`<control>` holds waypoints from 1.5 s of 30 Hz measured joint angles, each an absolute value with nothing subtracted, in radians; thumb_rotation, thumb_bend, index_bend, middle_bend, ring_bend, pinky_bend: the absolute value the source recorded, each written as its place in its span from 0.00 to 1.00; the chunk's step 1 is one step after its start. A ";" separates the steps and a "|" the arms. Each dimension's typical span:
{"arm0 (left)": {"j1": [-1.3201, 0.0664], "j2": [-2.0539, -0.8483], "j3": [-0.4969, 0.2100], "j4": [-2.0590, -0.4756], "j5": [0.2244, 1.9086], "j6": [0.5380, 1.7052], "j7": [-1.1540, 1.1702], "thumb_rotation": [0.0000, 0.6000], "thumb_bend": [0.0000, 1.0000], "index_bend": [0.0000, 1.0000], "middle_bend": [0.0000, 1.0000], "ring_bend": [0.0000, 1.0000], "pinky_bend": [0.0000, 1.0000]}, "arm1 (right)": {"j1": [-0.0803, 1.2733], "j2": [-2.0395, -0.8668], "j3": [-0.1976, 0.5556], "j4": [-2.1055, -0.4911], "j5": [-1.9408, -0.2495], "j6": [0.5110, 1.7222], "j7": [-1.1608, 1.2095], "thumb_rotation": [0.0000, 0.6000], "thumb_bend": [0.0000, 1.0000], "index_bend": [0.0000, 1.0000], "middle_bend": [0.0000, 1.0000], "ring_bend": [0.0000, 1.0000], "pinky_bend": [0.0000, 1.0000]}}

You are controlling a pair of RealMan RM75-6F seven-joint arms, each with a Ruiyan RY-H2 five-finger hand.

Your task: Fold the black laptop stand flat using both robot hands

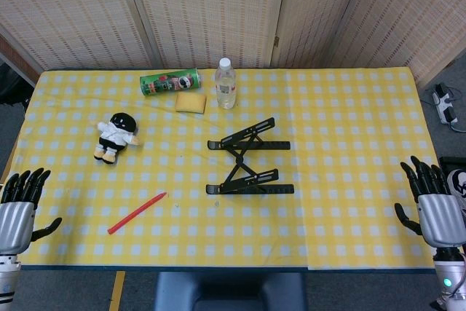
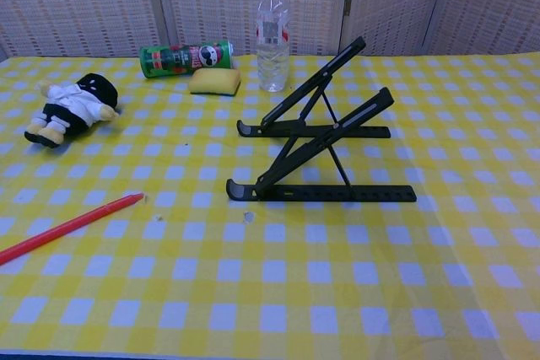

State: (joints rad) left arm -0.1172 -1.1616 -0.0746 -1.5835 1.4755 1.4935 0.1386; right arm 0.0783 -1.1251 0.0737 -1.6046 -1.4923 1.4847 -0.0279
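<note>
Laptop stand (image 1: 250, 164) propped open mid-table; my left hand (image 1: 20, 205) and right hand (image 1: 433, 205) flank it, fingers spread, empty, ready to approach.

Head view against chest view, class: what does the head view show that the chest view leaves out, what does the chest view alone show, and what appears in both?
Only the head view shows the left hand and right hand, both open at the table's near corners, plus a power strip on the floor. Only the chest view shows the laptop stand side-on, its support arms raised at an angle, not yet folded. Both show the stand, water bottle, green can on its side, yellow sponge, plush doll and red stick.
</note>
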 measured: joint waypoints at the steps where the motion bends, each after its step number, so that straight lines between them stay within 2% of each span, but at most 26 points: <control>1: -0.118 -1.160 -0.074 -1.587 1.468 1.485 0.145 1.00 0.21 0.11 0.10 0.05 0.00 | 0.079 -1.124 0.073 -1.605 -1.492 1.481 -0.026 1.00 0.40 0.00 0.00 0.00 0.00; 22: -0.105 -1.164 -0.067 -1.582 1.479 1.510 0.119 1.00 0.21 0.12 0.10 0.06 0.00 | 0.125 -1.128 0.060 -1.613 -1.544 1.424 0.059 1.00 0.41 0.00 0.01 0.04 0.00; 34: -0.103 -1.169 -0.062 -1.572 1.472 1.499 0.114 1.00 0.21 0.12 0.10 0.06 0.00 | 0.235 -1.121 0.046 -1.625 -1.575 1.250 0.265 1.00 0.40 0.00 0.02 0.05 0.00; 45: -0.104 -1.158 -0.058 -1.585 1.481 1.498 0.114 1.00 0.21 0.13 0.10 0.06 0.00 | 0.380 -1.162 0.021 -1.578 -1.660 1.122 0.769 1.00 0.71 0.00 0.00 0.06 0.00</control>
State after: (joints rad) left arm -0.1039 -1.1579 -0.0581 -1.5853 1.4806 1.4981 0.1141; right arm 0.3802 -1.1622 0.0210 -1.5780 -1.6598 1.1223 0.7692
